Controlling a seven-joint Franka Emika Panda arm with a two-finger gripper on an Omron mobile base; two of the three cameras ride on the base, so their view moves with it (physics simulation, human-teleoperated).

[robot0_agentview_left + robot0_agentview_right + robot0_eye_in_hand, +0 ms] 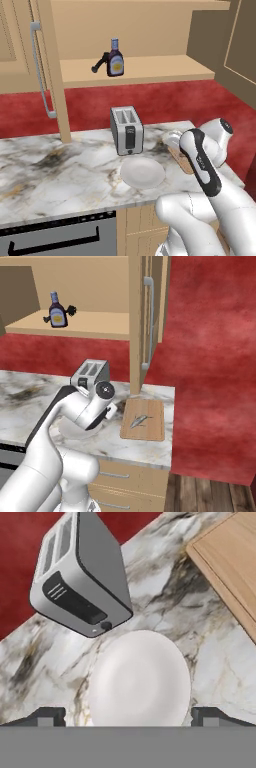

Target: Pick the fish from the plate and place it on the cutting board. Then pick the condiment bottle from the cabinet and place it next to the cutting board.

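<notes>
The slim silvery fish [140,420] lies on the light wooden cutting board [152,428] at the right end of the counter. The white plate [140,679] is bare, just in front of the toaster. My gripper [130,717] hovers over the plate's near rim, open, with nothing between its fingertips [50,716]. In the left base view my arm hides most of the board [186,164], and the plate [142,172] sits left of it. The dark condiment bottle [116,59] with a blue cap stands upright on the open cabinet shelf [150,70], also seen as the bottle [57,311] from the right.
A silver toaster [126,130] stands behind the plate. A small black brush-like tool [98,65] leans beside the bottle. An open cabinet door with a long grey handle [148,321] juts out above the board. An oven front [55,237] sits below the counter edge.
</notes>
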